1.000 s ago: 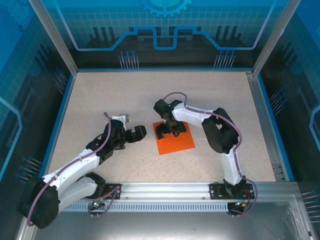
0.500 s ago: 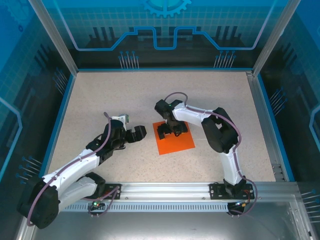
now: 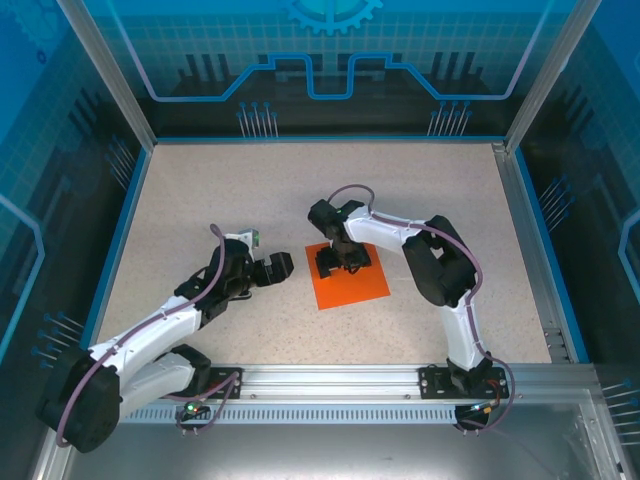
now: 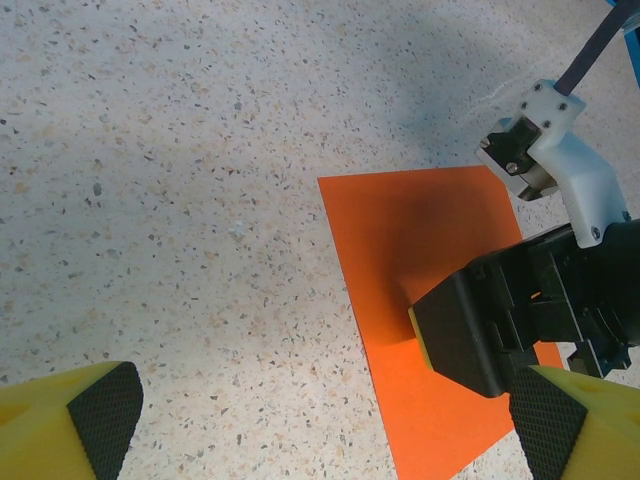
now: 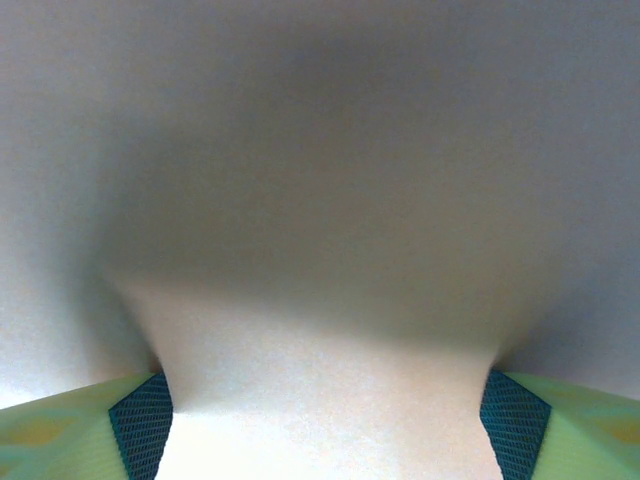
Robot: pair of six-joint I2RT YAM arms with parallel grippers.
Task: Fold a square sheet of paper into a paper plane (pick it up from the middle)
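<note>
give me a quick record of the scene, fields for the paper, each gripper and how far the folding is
paper: square sheet of paper, orange, lying flat on the table, no crease visible
right gripper: down on the middle of the sheet, jaws apart, tips at the paper
left gripper: open, beside the sheet's left edge, off the paper, holding nothing
progress: sheet not yet lifted or folded

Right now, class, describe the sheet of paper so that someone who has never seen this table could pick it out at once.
Start at the speckled beige table inside the blue-walled enclosure and look near its middle, between the two arms. There a square sheet of paper lies under the right gripper. It is the only bright orange thing on the table.
</note>
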